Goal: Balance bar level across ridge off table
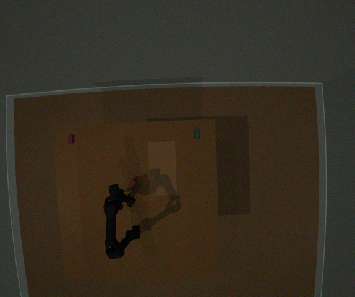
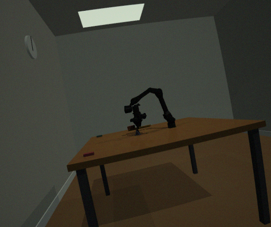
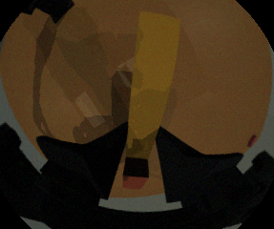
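The bar [image 2: 145, 126] [image 3: 155, 62] is a long yellow strip with a red block [image 1: 132, 183] [image 2: 131, 128] [image 3: 135, 182] at one end. My gripper [image 2: 137, 126] [image 3: 142, 127] is shut on the bar between the red block and the long yellow part, pointing down. The ridge [image 2: 137, 133] is a small blue-grey wedge on the table, directly below the fingertips in the exterior view. The bar is off the table, at about the height of the ridge's top. Whether it touches the ridge cannot be told. The ridge is mostly hidden in the other views.
A small crimson block [image 1: 70, 138] [image 2: 88, 154] [image 3: 252, 140] lies near one far corner of the wooden table [image 1: 183, 249] [image 2: 204, 133]. A small teal block [image 1: 196, 133] [image 2: 99, 135] lies near the other far corner. The arm's shadows fall across the table.
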Robot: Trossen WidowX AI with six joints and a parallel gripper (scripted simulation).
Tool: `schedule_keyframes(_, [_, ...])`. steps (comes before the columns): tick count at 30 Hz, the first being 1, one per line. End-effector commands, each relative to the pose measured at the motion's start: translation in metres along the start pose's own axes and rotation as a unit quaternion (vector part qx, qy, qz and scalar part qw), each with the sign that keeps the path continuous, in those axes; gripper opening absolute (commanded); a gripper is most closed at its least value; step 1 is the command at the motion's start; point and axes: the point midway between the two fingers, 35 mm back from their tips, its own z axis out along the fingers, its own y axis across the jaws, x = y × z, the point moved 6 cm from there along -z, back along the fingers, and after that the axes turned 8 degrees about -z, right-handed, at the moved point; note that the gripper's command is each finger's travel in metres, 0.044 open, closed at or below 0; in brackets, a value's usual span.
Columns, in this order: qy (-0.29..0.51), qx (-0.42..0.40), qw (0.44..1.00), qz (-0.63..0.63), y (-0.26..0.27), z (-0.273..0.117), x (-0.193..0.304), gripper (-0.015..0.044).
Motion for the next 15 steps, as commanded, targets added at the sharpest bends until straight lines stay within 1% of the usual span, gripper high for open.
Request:
schedule_keyframes(1, [0.000,0.002,1.000,-0.002,-0.0002,0.0006,0.0000,0.0000])
schedule_keyframes(15, [0.000,0.002,1.000,-0.002,-0.0001,0.0019,-0.0003,0.0000])
